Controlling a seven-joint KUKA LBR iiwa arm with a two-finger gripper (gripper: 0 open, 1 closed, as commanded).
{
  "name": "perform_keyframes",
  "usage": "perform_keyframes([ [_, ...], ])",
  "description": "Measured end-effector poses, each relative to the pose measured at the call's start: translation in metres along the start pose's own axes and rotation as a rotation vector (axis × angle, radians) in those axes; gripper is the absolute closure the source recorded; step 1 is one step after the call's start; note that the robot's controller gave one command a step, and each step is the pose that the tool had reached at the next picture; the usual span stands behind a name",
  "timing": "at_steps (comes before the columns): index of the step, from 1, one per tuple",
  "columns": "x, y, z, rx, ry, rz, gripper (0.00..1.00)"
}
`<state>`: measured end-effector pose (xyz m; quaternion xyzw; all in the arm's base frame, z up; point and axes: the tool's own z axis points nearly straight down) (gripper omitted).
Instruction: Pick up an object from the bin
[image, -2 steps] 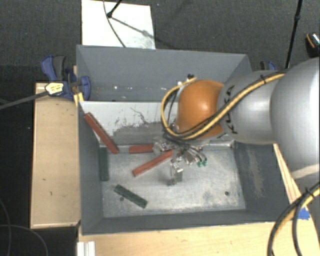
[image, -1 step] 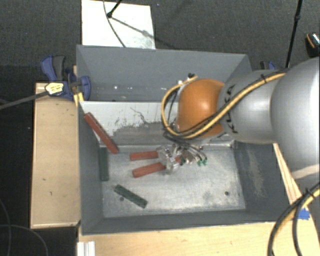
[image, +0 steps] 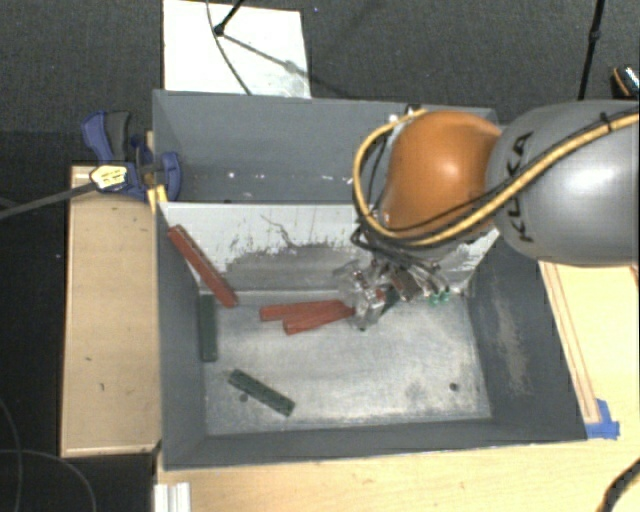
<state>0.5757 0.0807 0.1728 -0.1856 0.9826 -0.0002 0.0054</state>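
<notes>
Hovering low over the middle of the grey bin (image: 520, 345), the gripper (image: 368, 304) is sitting right at the right-hand end of a pair of red-brown bars (image: 308, 317). Those two flat bars are lying side by side on the floor, touching each other and pointing roughly from the left wall towards the right one. The gripper's tip is meeting their right end, and whether it is actually touching them I cannot tell. Whether the gripper is open or closed I cannot tell either, because the metal parts are bunching together under the wrist.

Above it, the orange cover (image: 440, 165) is bulging over the far right part of the bin, with black and yellow cables (image: 425, 238) looping round its lower rim. The silver arm (image: 580, 190) is reaching in across the right wall.

Over on the left, a third red-brown bar (image: 202, 266) is leaning tilted along the left wall, running from the far left corner downwards. Just below it, a dark green bar (image: 207, 328) is lying along the foot of that same wall, near the lower end of the tilted one. A second dark green bar (image: 261, 392) is resting aslant near the front left corner, well apart from the gripper.
</notes>
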Motion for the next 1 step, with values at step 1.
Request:
perform_keyframes([
  [1, -0.014, 0.0021, -0.0495, -0.001, 0.0, -0.05, 1.0],
])
